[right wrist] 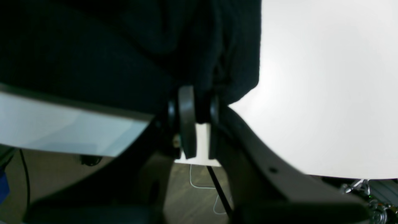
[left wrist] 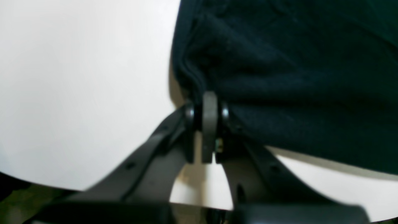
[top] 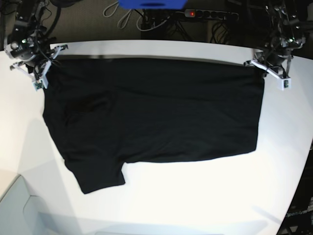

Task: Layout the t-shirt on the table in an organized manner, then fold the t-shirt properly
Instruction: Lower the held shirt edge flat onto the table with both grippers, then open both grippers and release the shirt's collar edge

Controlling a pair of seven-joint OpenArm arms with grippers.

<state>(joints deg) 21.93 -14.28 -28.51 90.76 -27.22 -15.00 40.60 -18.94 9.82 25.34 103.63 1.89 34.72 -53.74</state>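
Note:
The black t-shirt (top: 156,112) lies spread flat across the white table (top: 205,196), its far edge pulled straight along the back of the table. A sleeve (top: 98,176) juts out at the near left. My left gripper (top: 262,66) sits at the shirt's far right corner. In the left wrist view the left gripper (left wrist: 207,107) is shut on a bunched fold of the t-shirt (left wrist: 295,77). My right gripper (top: 48,66) is at the far left corner. In the right wrist view the right gripper (right wrist: 194,105) is shut on the t-shirt's (right wrist: 108,53) edge.
The table's curved back edge (top: 146,43) runs just behind the shirt. Beyond it on the floor lie a power strip (top: 208,14), a blue object (top: 151,4) and tangled cables. A pale grey surface (top: 19,205) adjoins the table's near left corner.

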